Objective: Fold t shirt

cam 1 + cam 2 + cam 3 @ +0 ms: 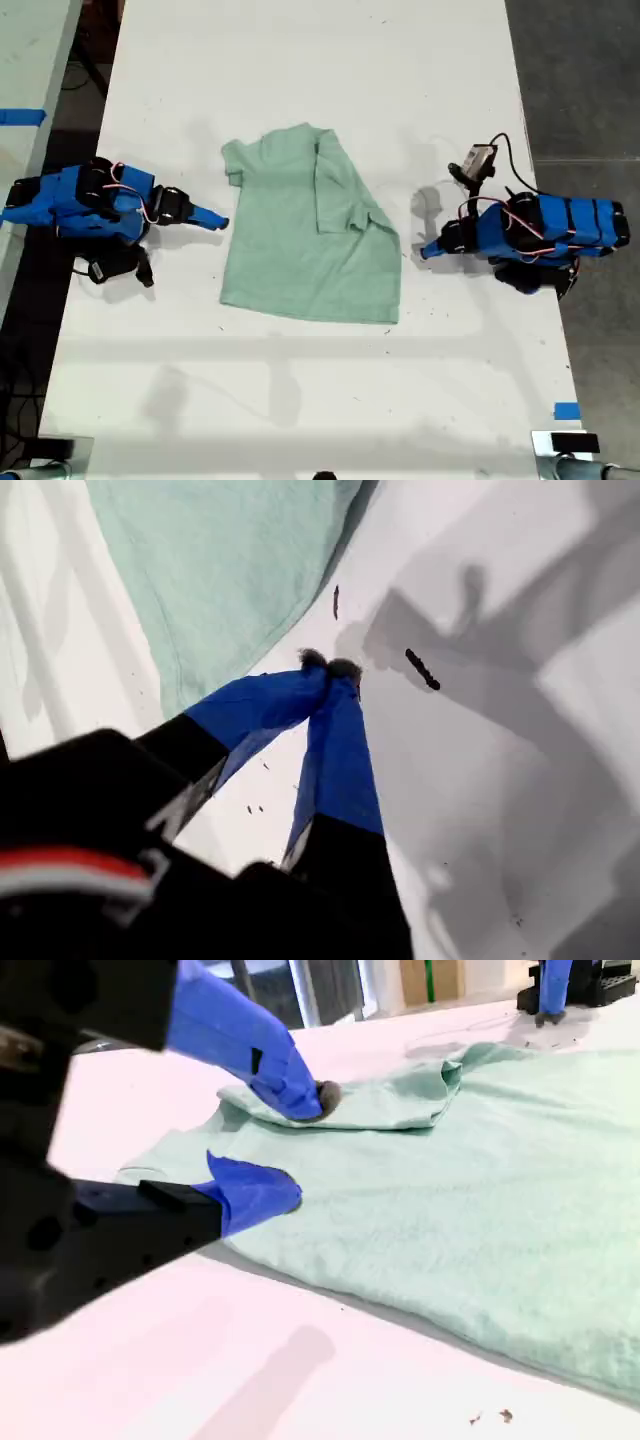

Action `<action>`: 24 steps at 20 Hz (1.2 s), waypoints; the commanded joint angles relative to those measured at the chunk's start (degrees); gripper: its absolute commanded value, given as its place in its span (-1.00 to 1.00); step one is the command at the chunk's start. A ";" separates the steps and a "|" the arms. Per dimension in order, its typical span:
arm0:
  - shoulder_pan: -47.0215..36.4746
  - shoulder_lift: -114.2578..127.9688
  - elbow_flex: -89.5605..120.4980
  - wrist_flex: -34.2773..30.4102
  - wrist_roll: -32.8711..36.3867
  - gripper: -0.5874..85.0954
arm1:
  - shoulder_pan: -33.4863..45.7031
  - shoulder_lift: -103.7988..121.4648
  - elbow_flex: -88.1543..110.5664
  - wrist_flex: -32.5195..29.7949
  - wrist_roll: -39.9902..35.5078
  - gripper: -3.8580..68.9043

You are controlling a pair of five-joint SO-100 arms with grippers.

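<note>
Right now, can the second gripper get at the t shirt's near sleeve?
Probably yes: my second gripper is open at the t shirt edge, the sleeve just beyond it, nothing lying between.

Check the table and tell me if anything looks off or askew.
The t shirt lies lopsided: the sleeve side toward the exterior view's right is folded in over the body, while the other sleeve lies flat. A few dark specks dot the table near the hem. My first gripper is shut; my second gripper is open.

A white table carries the lot — a pale green t shirt lies flat near its middle, one sleeve folded inward. A bit of blue tape sticks by the exterior view's right edge.
</note>
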 commanded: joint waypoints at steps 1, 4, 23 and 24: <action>-0.26 0.35 0.00 -1.23 -0.18 -0.73 | 0.62 0.88 3.34 0.09 0.53 -0.91; -0.26 0.35 0.00 -1.23 -0.18 -0.73 | 0.62 0.88 3.34 0.09 0.44 -0.91; 2.02 0.35 -3.43 -6.42 2.81 -0.72 | 0.26 0.88 3.25 0.09 0.53 -0.91; 4.83 0.35 -4.75 -6.77 -4.83 -0.72 | 0.18 0.88 3.25 0.09 0.53 -0.91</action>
